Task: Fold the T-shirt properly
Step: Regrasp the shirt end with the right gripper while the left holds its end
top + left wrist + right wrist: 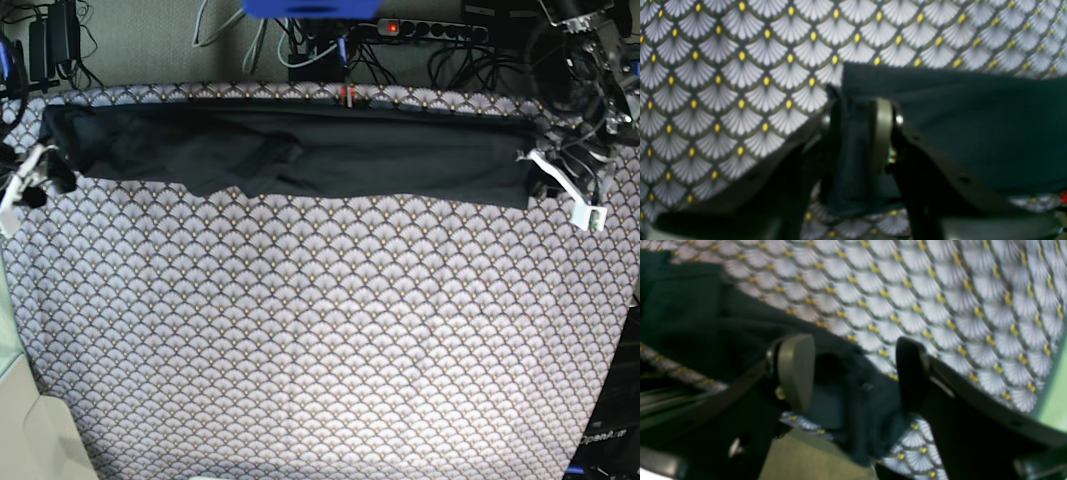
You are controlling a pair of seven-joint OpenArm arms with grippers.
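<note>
The black T-shirt (300,155) lies stretched into a long narrow band across the far part of the table. My left gripper (857,133) is part open above the T-shirt's (973,133) end, holding nothing. In the base view this gripper (548,175) sits at the band's right end. My right gripper (853,373) stands open at the band's left end, its fingers wide apart with dark T-shirt cloth (690,313) lying between and behind them. The base view shows it (30,175) beside that end of the shirt.
A fan-scale patterned tablecloth (320,330) covers the whole table. Behind the far edge lie a power strip and cables (430,30) and a blue object (310,8). A pale green surface (1053,400) shows at the right wrist view's edge.
</note>
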